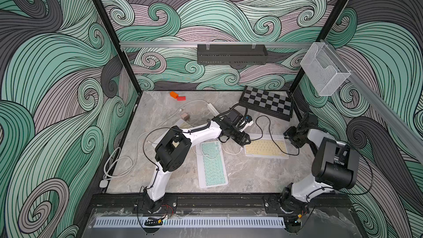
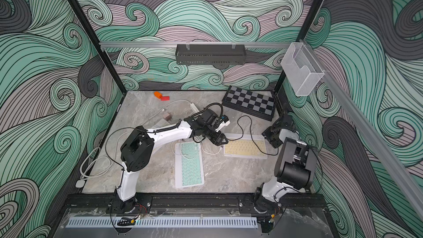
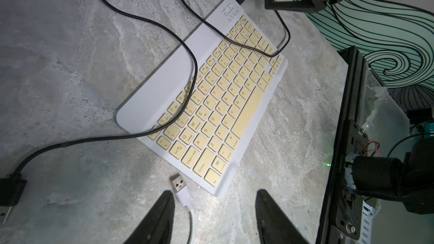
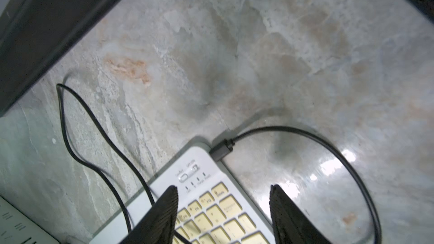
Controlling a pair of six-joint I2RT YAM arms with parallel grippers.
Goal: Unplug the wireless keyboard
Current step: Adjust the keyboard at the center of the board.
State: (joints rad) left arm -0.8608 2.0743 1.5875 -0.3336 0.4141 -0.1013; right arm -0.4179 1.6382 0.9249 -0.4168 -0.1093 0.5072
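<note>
Marble table (image 1: pixel 251 175) carries a green keyboard (image 1: pixel 211 163) left of centre. Up on the back rail hangs a black tray (image 1: pixel 231 53), its inside hidden from these views. The left gripper (image 3: pixel 212 192) hovers with fingers wide apart, holding nothing, over a loose white USB plug (image 3: pixel 180 187) just beside the yellow keyboard (image 1: pixel 265 147). That keyboard lies flat right of centre, with a black cable (image 4: pixel 277 127) draped across it and its plug (image 4: pixel 222 149) seated in the back right corner. The right gripper (image 4: pixel 223 187) hangs over that corner, fingers apart and empty. On the right rail, a clear box (image 1: pixel 325 72) shows only wallpaper through its walls.
</note>
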